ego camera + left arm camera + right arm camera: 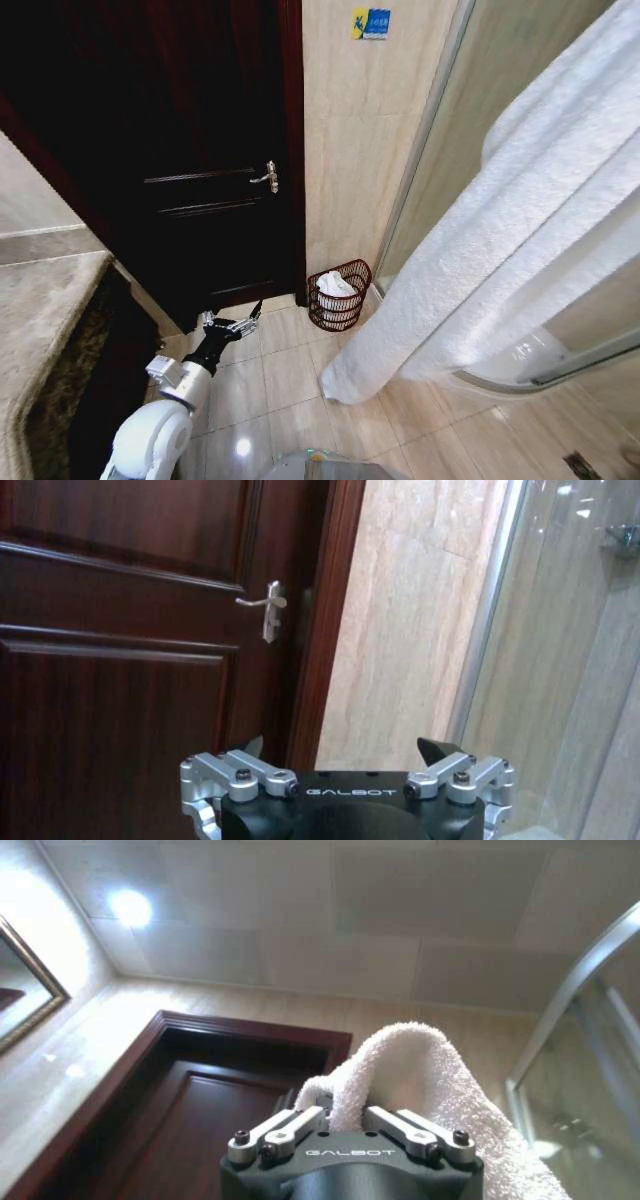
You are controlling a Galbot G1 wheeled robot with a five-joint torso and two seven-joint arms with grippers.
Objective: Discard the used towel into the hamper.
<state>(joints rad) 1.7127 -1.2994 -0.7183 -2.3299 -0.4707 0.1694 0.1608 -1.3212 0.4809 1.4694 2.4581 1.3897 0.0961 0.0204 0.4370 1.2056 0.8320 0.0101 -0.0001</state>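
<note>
Right gripper (345,1121) clenched on the white towel (520,230), which hangs large in the head view, its lower end near the floor just right of the hamper (340,295). Left gripper (240,318) released, jaws spread, well above the floor in front of the door, left of the hamper. Hamper sits on the floor at the wall corner beside the dark door (190,150), white cloth already inside it.

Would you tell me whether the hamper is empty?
Not empty: the hamper stands upright with something white already inside.
</note>
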